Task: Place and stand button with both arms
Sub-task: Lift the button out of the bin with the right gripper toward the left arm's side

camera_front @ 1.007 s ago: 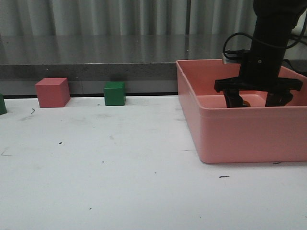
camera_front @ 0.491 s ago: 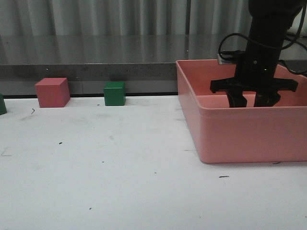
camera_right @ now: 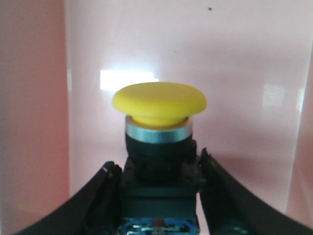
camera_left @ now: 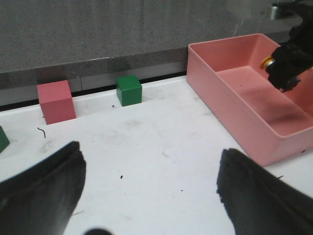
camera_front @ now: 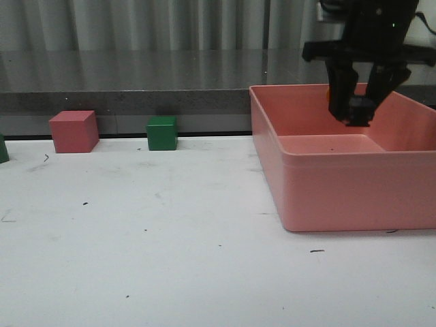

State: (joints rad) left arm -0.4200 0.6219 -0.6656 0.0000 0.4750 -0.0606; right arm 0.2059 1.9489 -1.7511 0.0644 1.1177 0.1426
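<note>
The button (camera_right: 159, 147) is clamped in the right pincer (camera_right: 159, 205), held in the air above the floor of the pink bin (camera_front: 354, 194). Its smooth, domed yellow cap spreads like a mushroom over a thin bright metal ring, a round black collar and a blocky black base with a bluish-clear part at the bottom edge of the right wrist view. The two curved black fingers (camera_right: 100, 200) press against either side of the base. In the front view only a sliver of orange-yellow shows at the fingers, at about the height of the bin's rim.

The bin is a rectangular tray of smooth, slightly glossy plastic with rounded corners and a thick rim, and it stands on the right part of the white desk (camera_front: 170, 238). The desk's surface is matte, with scattered small dark specks and scuffs.

The left pincer (camera_left: 151, 196) hangs over the desk with its two dark, blurred fingers spread wide, nothing between them. At the back edge of the desk stand a pink cube (camera_front: 74, 131) and, well apart from it, a smaller green cube (camera_front: 163, 133), both sharp-edged and matte, below a speckled grey stone-like ledge (camera_front: 136, 85).
</note>
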